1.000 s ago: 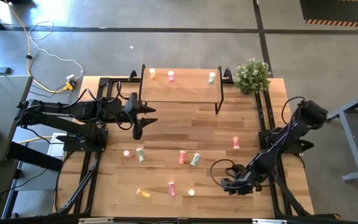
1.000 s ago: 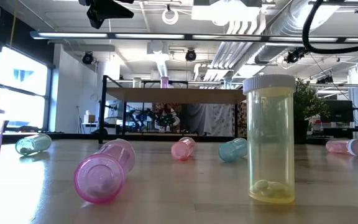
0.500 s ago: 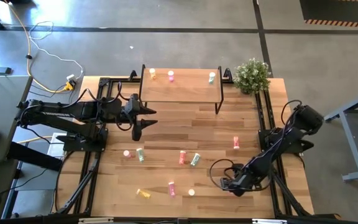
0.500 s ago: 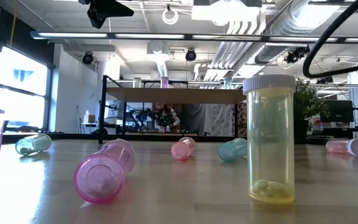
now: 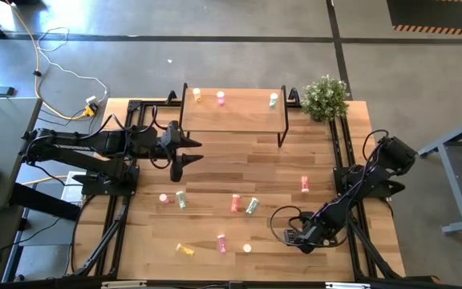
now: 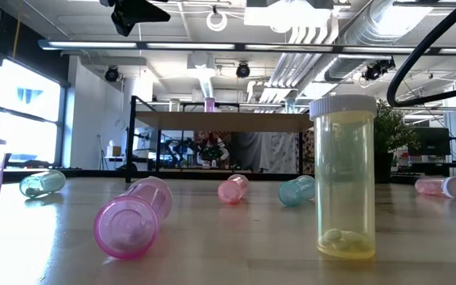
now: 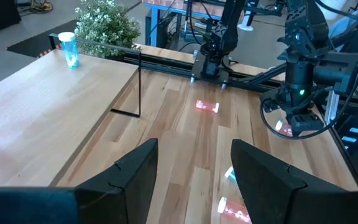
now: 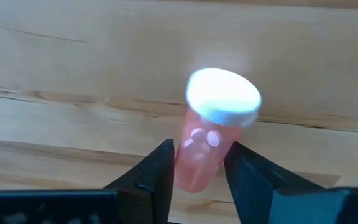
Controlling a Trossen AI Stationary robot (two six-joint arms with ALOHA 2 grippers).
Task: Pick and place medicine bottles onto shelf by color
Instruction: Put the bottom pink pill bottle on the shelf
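My right gripper (image 5: 297, 238) is low over the table's near right part, shut on a salmon-pink bottle (image 8: 199, 155) with a white cap (image 8: 222, 96). In the high view the gripper hides this bottle. My left gripper (image 7: 194, 180) hangs open and empty above the table, by the near left corner of the shelf (image 5: 235, 116). On the shelf stand a yellow bottle (image 5: 197, 96), a pink bottle (image 5: 220, 99) and a pale green bottle (image 5: 273, 99). Several more bottles lie or stand on the tabletop, among them an upright yellow one (image 6: 343, 178). My right gripper pinches the salmon-pink bottle's body (image 8: 194, 168) between its two fingers, well below the cap. The fingers come steeply from above. The bottle is tipped on its side with its cap pointing away from the fingers. Its bottom end shows between the fingers, but I cannot tell if it rests on the table.
A potted plant (image 5: 325, 96) stands at the far right corner beside the shelf. Loose bottles lie across the middle of the table (image 5: 235, 203) (image 5: 252, 206) (image 5: 180, 200), and one lies near the right rail (image 5: 304, 185). More lie near the front edge (image 5: 185, 250) (image 5: 221, 242).
My right arm has sunk a little toward the table at the near right. The bottles on the table and on the shelf have stayed where they were.
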